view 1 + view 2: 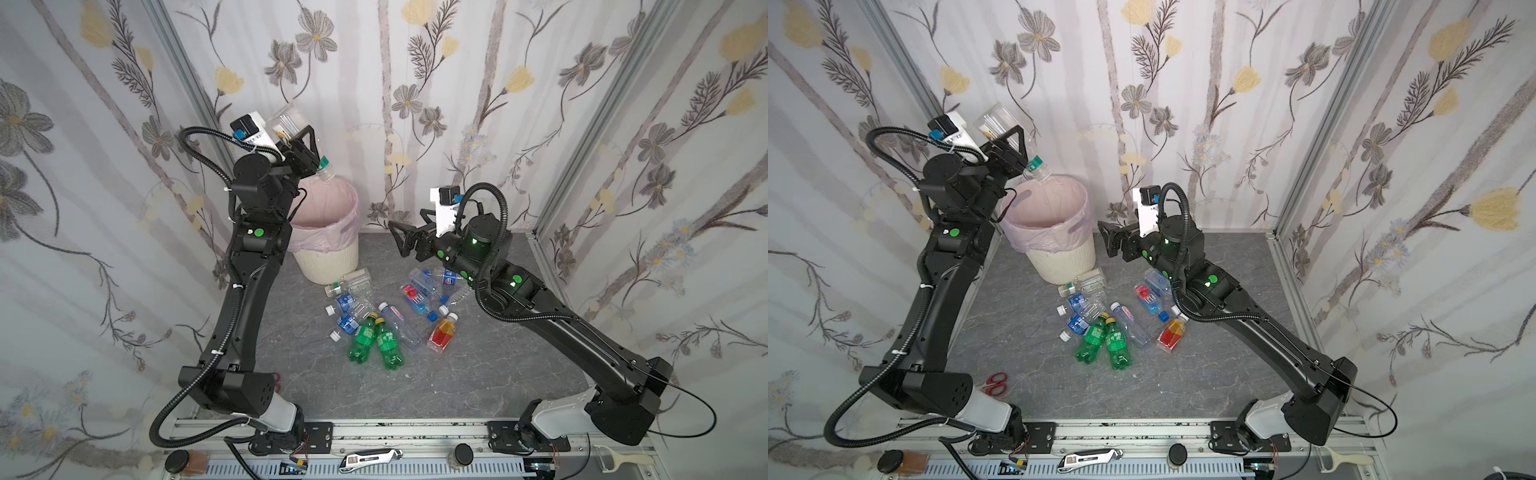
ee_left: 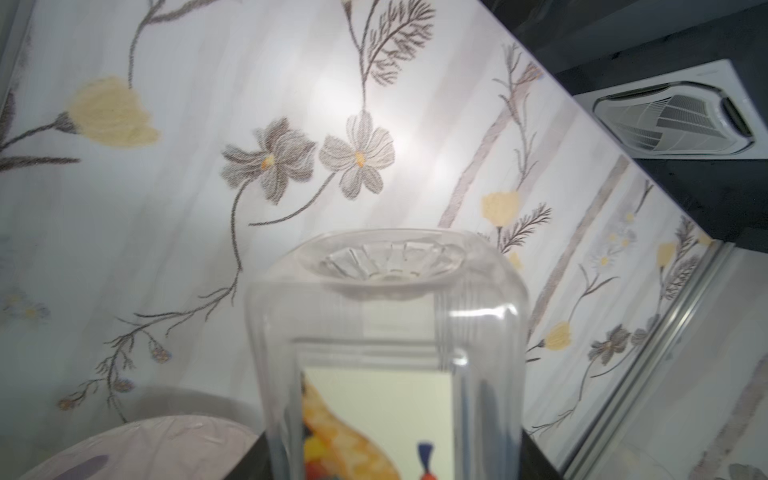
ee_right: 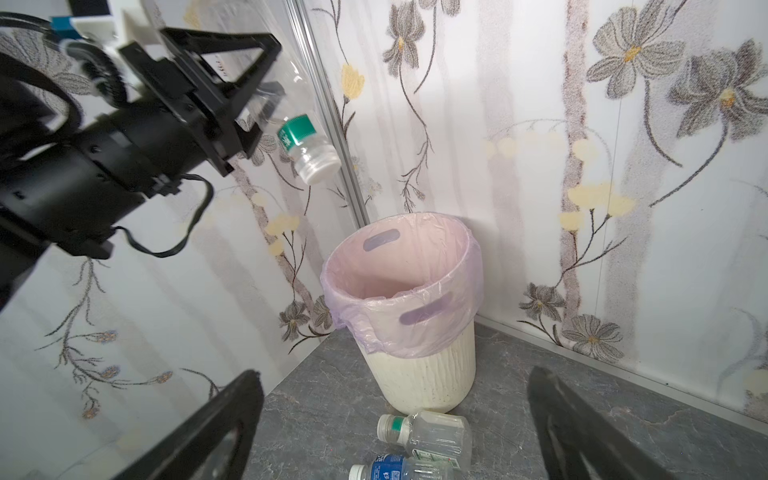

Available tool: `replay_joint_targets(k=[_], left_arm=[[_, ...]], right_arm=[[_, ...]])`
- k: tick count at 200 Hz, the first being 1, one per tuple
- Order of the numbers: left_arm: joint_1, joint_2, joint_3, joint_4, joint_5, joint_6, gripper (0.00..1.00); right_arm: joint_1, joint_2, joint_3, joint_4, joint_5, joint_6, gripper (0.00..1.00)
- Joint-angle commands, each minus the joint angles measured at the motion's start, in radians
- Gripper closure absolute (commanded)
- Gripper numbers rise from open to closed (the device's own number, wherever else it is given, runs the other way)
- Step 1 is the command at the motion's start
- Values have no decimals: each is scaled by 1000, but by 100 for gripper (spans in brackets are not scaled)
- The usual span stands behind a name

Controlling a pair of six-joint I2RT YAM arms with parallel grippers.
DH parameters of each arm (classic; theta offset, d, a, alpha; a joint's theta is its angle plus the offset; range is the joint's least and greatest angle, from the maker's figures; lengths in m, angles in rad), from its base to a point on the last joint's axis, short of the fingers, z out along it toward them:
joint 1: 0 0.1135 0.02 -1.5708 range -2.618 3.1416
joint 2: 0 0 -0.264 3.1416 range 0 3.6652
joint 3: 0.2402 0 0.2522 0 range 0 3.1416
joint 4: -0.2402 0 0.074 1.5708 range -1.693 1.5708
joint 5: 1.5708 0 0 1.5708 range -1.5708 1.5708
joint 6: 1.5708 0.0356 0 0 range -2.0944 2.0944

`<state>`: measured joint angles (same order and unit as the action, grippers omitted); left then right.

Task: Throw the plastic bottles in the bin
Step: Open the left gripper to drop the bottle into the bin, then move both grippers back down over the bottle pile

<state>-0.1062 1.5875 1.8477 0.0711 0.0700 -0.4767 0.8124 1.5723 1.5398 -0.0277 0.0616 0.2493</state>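
Watch the drop line: the clear bottle [image 3: 300, 134] hangs cap down, tilted, high in the upper left of the right wrist view, well above the bin [image 3: 428, 378]. In both top views its cap sits over the bin's rim on the side nearest the wall corner, not over the middle of the mouth. Let go from there and you risk the light, empty bottle clipping the bag-covered rim and bouncing onto the worktop [image 1: 478, 374], or slipping down between the bin and the wall, where you would struggle to reach it. The height and the tilt add to that, since the bottle is likely to tumble as it falls. Your left hand [image 3: 253, 95] has the bottle between its fingers at a middling width, closed around the body with the neck sticking out below; you cannot tell how firmly it presses. Your right hand [image 1: 397, 240] is spread wide and holds nothing, hanging beside the bin at the centre of the frame, above the heap of bottles [image 1: 376, 328] lying on the worktop in front of the bin.
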Motion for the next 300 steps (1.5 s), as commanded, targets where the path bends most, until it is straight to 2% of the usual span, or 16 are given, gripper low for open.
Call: replay_joint_targets(k=[1,22,26,56,101,156,217,266,300], left_arm=[[47,92,-5,-58,-40,-22,26],[74,124,-1,-88,21,-73,2],[77,127,-1,-94,34,-88,0],[70,83,-39,-119,53,-120,0],[21,-16,-98,-118,43,-87,0],[-133,-108,-210,-119,-10,-44,0],[-296,-178,-393,-120,-114,-9,0],[-385,-244,-533,-145,-132,9,0],[-464,-274,-620,-176,-204,13,0]], right_arm=[[1,11,9,24,-19,12,0],[2,14,4,16,-21,18,0],[2,14,2,14,-21,19,0],[2,17,0,11,-28,25,0],[1,16,-34,27,-18,40,0],[2,-25,-101,35,20,53,0],[-2,-147,-249,39,109,51,0],[-95,-284,-415,-34,127,144,0],[-173,-365,-573,-100,146,242,0]])
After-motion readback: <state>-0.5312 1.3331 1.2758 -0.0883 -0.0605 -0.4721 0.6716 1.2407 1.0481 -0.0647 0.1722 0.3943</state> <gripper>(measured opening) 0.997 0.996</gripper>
